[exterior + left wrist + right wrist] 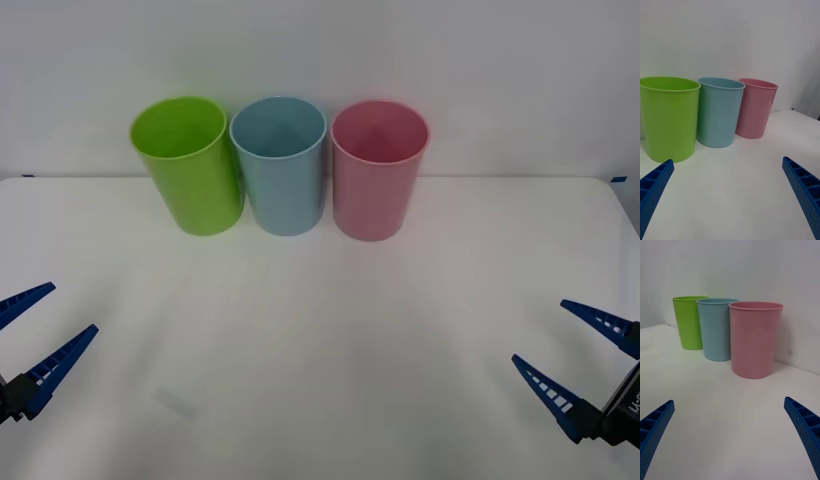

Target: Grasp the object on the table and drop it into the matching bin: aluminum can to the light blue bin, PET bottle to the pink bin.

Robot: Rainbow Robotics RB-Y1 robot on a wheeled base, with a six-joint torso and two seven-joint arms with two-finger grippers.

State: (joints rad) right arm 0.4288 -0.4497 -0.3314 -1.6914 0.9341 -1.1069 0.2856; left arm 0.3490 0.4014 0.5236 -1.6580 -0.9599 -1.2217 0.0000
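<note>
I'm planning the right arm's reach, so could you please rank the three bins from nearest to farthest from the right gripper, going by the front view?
From the right gripper, open at the table's near right:
1. Pink bin, right end of the row.
2. Light blue bin, middle.
3. Lime green bin, left end.

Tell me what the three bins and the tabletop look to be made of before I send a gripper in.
The lime green bin, light blue bin and pink bin look like smooth moulded plastic: even colour, thin rolled rims, a soft sheen. The table looks like a matte white laminate or painted board, though its material is not certain. The left gripper and right gripper wait open at the near corners.
</note>
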